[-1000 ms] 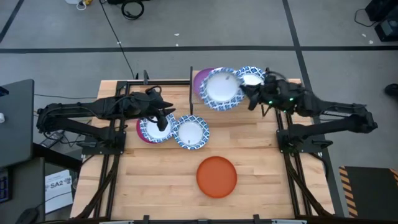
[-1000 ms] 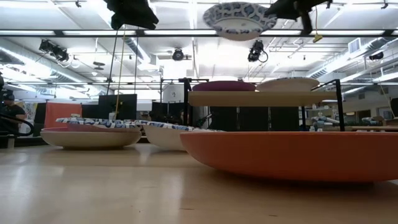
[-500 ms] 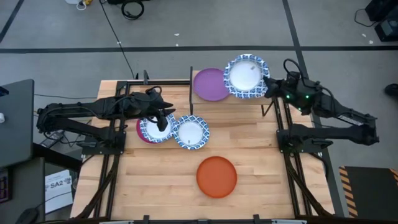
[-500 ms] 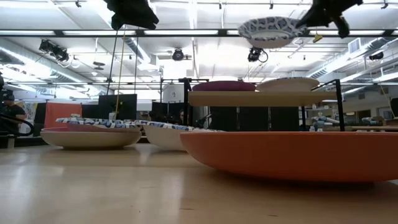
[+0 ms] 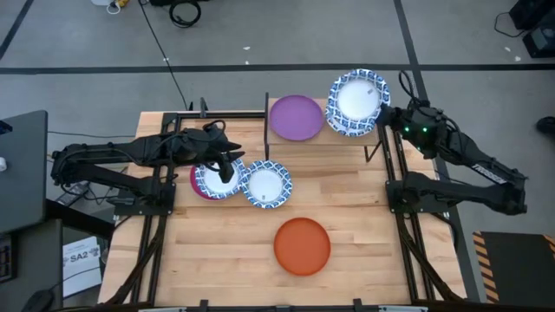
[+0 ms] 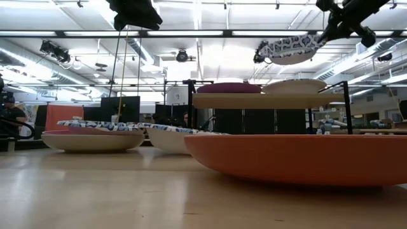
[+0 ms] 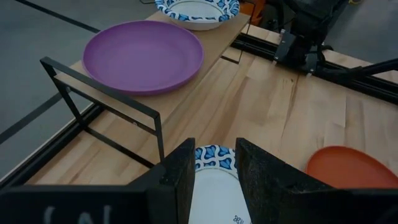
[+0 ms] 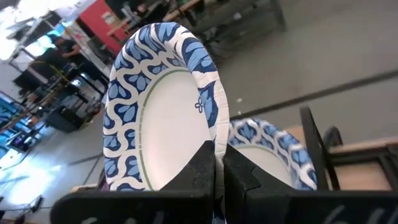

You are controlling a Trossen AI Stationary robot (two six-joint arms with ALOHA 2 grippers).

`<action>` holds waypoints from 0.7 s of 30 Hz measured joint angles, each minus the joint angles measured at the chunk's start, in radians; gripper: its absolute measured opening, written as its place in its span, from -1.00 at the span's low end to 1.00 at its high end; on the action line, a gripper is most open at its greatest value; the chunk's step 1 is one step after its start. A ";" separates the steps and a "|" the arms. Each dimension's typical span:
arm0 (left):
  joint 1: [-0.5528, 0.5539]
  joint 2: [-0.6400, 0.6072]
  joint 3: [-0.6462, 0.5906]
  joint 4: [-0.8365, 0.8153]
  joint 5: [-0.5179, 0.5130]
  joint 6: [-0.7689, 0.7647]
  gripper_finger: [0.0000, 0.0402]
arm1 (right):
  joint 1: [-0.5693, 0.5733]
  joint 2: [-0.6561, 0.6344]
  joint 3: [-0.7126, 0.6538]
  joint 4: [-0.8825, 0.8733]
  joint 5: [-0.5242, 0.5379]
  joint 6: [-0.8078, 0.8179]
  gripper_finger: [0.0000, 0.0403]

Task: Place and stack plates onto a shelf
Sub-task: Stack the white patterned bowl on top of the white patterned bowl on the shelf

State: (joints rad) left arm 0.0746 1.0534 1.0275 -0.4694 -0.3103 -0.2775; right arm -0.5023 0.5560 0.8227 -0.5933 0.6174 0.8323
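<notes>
On the shelf (image 5: 326, 142) rest a purple plate (image 5: 297, 117) and, at its right end, a blue-rimmed white plate (image 8: 273, 155). Above that plate, my right gripper (image 5: 383, 113) is shut on another blue-rimmed plate (image 5: 355, 92). My left gripper (image 5: 230, 165) hangs open above a blue-rimmed plate (image 5: 215, 180) that lies on a magenta plate (image 5: 196, 182); nothing is between its fingers (image 7: 180, 180). A further blue-rimmed plate (image 5: 266, 185) and an orange plate (image 5: 303, 245) lie flat on the table. My right gripper pinches the blue-patterned rim (image 8: 214, 134) of the plate between its two fingers, on the side toward the table's right edge. The fingers come nearly level from the right. The plate (image 6: 289, 49) hangs clear above the shelf, tilted, its held side higher.
The shelf's black metal legs and frame (image 7: 102, 93) stand at the table's far edge. The right arm's base and frame (image 5: 416, 186) sit to the right of the shelf. Bare wood lies between the shelf and the orange plate.
My right gripper has carried the blue-rimmed plate from above the purple plate toward the table's right and far edge, over the plate at the shelf's right end. Its wrist has rolled, and the plate has tipped from level to tilted.
</notes>
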 joint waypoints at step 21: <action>0.000 0.000 0.000 -0.001 0.000 0.001 -0.40 | -0.151 0.084 0.000 -0.098 -0.094 0.137 -0.92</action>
State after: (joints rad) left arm 0.0746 1.0534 1.0275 -0.4702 -0.3099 -0.2764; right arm -0.6534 0.6402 0.8227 -0.6917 0.5234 0.9697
